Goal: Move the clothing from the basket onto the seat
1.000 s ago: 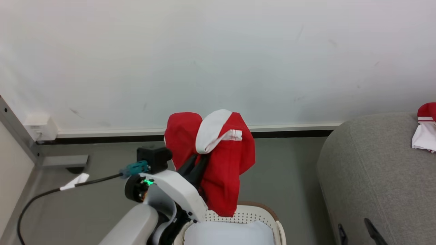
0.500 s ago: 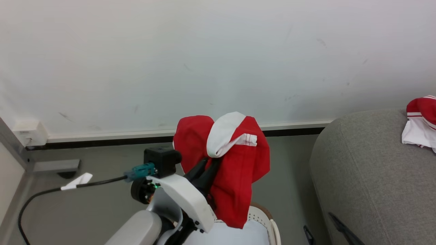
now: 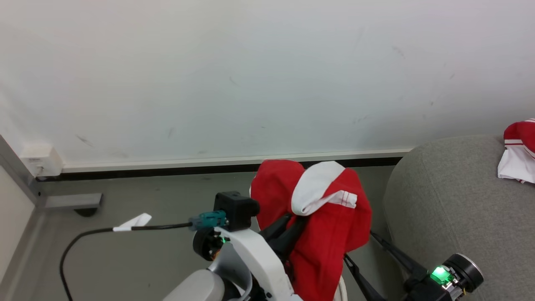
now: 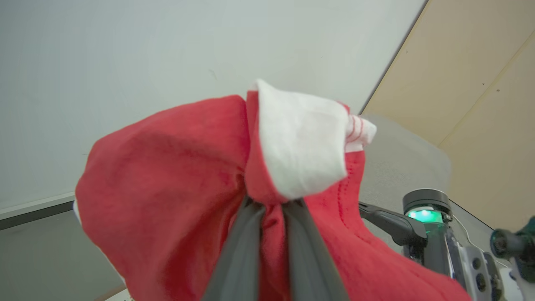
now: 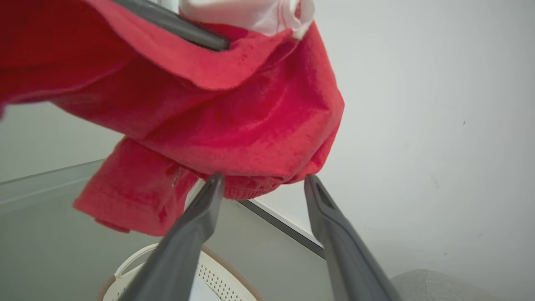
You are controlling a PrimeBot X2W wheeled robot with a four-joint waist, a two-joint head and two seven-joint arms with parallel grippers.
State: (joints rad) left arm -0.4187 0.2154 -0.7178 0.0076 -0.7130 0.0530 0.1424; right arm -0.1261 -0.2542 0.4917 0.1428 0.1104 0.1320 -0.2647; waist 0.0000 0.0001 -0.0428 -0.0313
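Note:
A red garment of the clothing, with white trim, hangs in the air from my left gripper, which is shut on its bunched middle. My right gripper stands open just right of the cloth; in the right wrist view its fingertips flank the garment's lower edge without pinching it. Below lies the cream basket with its brown rim. The grey seat is at the right, and on it rests a second red and white garment.
A white wall with a dark skirting strip runs behind. Above the grey floor a black cable with a white tag runs to the camera on my left arm. A grey post foot stands at the left. A tan panel shows beyond the seat.
The camera shifted a little. My left gripper carried the red garment rightward, closer to the seat. The right gripper came up into the head view beside the cloth.

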